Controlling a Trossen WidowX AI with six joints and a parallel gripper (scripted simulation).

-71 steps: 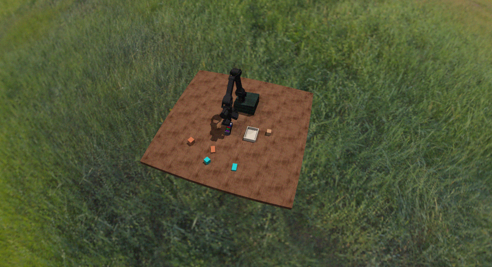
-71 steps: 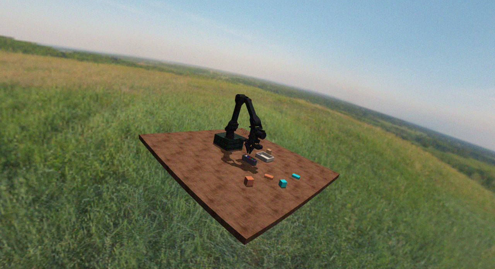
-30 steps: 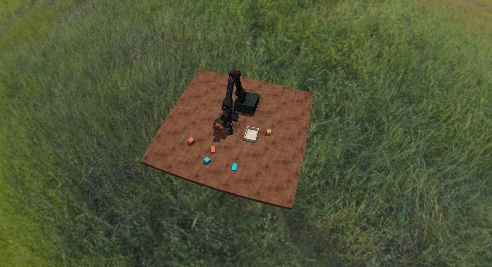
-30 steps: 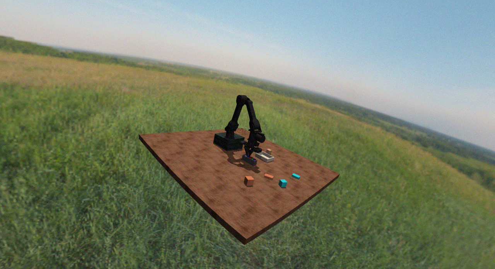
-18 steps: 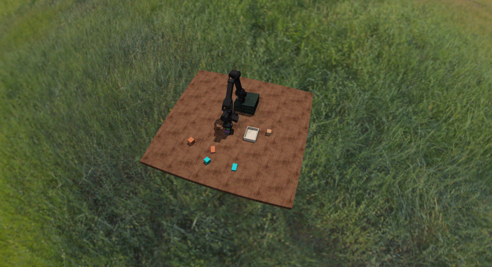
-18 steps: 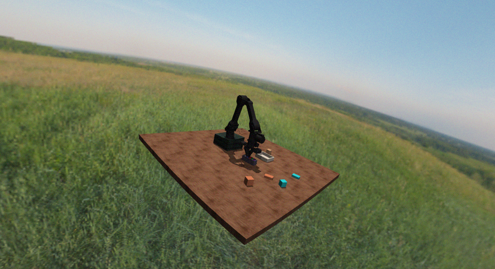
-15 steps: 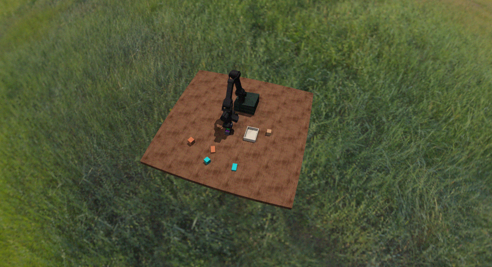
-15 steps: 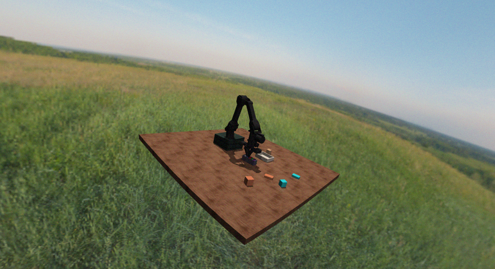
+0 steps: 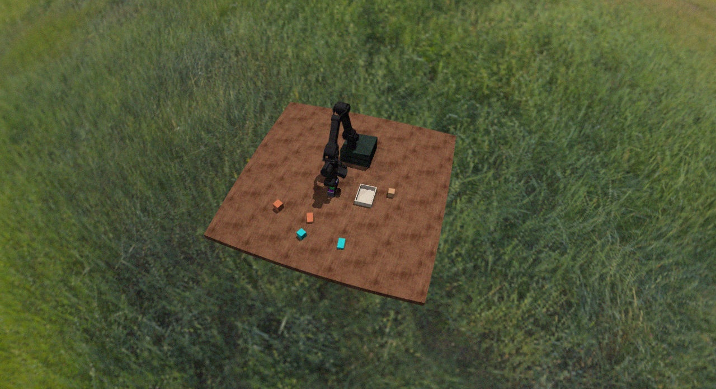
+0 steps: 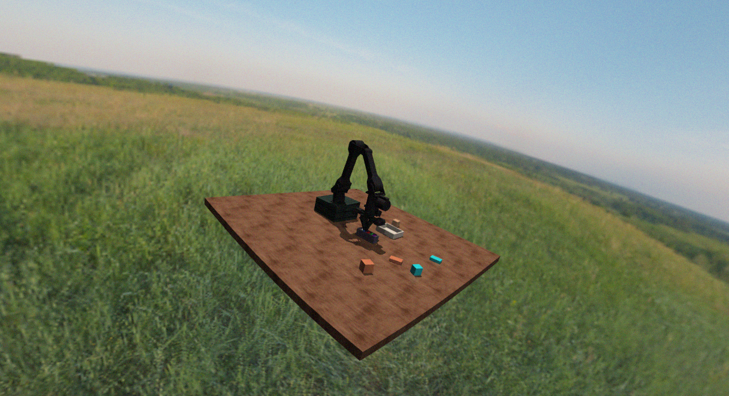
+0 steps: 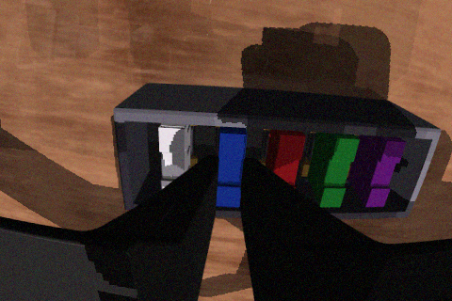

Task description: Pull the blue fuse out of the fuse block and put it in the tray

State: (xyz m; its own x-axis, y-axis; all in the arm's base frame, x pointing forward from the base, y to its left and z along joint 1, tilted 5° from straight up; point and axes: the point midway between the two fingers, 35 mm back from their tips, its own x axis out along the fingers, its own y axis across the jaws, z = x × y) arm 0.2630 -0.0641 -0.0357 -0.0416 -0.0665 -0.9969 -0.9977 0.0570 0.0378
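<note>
The dark fuse block (image 11: pixel 179 98) (image 10: pixel 364 236) stands on the table, mostly hidden by the arm in the top view. In the wrist view the blue fuse (image 11: pixel 232 145) stands upright in it, between the white fuse (image 11: pixel 175 150) on its left and the red fuse (image 11: pixel 288 150) on its right. The green fuse (image 11: pixel 344 157) and purple fuse (image 11: pixel 390 162) stand farther right. My gripper (image 11: pixel 230 167) (image 10: pixel 365 228) is shut on the blue fuse, with black fingers against both its sides. The fuse appears seated; its lower end is hidden. The white tray (image 9: pixel 362 205) (image 10: pixel 399 235) is empty, beside the block.
A tan cube (image 9: pixel 391 192) (image 10: pixel 396 222) stands beyond the tray. An orange cube (image 9: pixel 277 205) (image 10: pixel 366 266), orange slab (image 9: pixel 310 217) (image 10: pixel 395 260), cyan cube (image 9: pixel 301 233) (image 10: pixel 416 269) and cyan slab (image 9: pixel 340 243) (image 10: pixel 435 259) lie farther from the arm's base.
</note>
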